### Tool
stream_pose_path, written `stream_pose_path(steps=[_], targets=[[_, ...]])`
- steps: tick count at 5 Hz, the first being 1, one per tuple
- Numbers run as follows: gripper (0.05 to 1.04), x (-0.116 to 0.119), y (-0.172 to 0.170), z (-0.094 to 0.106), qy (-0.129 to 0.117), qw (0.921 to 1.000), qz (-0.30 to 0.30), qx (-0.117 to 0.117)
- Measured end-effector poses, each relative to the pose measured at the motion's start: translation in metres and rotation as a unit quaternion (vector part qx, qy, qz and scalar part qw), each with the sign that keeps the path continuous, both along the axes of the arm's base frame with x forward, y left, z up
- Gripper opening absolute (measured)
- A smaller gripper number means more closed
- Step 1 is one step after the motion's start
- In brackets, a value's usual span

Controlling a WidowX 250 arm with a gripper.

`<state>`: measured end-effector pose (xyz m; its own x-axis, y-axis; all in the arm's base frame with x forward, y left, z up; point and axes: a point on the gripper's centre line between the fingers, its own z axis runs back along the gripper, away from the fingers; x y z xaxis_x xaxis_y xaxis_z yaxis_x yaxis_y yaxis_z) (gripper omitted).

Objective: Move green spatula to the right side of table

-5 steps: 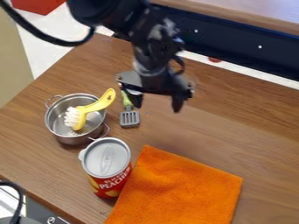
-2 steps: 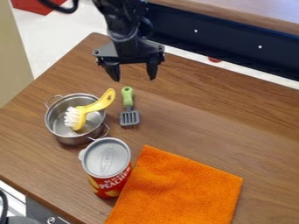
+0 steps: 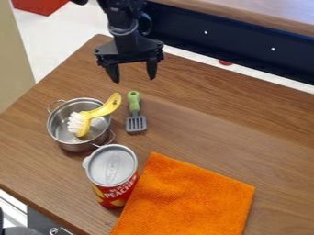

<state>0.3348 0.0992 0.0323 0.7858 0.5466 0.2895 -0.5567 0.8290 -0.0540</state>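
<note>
Green spatula [image 3: 135, 123]: lying on the table [image 3: 221, 124], just beside the metal pot [image 3: 72, 147], pointing its grey slotted head toward the orange cloth [image 3: 190, 197].
Pincer [image 3: 133, 80]: hanging beyond the spatula's handle, spread open, gripping nothing.
Yellow brush [image 3: 104, 110]: resting in the pot, bristles down inside, handle out over the rim.
Peach can [image 3: 114, 183]: standing upright between pot and cloth.
Orange cloth: spread flat on the table.
</note>
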Motion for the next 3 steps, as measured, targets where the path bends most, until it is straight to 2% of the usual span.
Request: stream_pose_path(steps=[1, 2, 3], targets=[[0.998, -0.002, 0.002, -0.014, 0.017, 0.9998, -0.005, 0.005], [0.998, 0.001, 0.002, -0.028, 0.016, 0.9998, -0.012, 0.008], [0.998, 0.006, 0.001, -0.037, 0.018, 0.9996, -0.02, -0.003]])
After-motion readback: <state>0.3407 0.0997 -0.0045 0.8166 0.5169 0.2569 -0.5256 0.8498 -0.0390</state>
